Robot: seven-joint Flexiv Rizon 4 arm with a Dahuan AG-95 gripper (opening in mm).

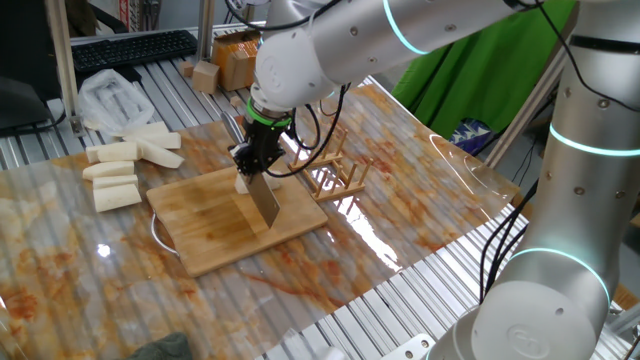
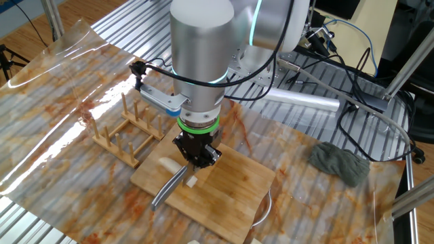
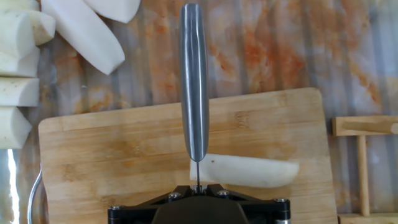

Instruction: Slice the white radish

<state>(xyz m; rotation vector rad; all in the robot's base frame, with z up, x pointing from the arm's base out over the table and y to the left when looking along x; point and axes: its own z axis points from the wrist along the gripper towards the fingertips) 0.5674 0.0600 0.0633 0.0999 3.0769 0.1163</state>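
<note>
Gripper [image 2: 196, 159] jaws clamped on knife [image 3: 194, 81], pointing down; blade edge on white radish [image 3: 245, 170], lying flat on cutting board [image 3: 124, 162].

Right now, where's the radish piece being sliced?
In the hand view, the white radish lies on the wooden cutting board, near its lower right, directly beneath the knife held in the gripper, with the wooden rack to its right.
</note>
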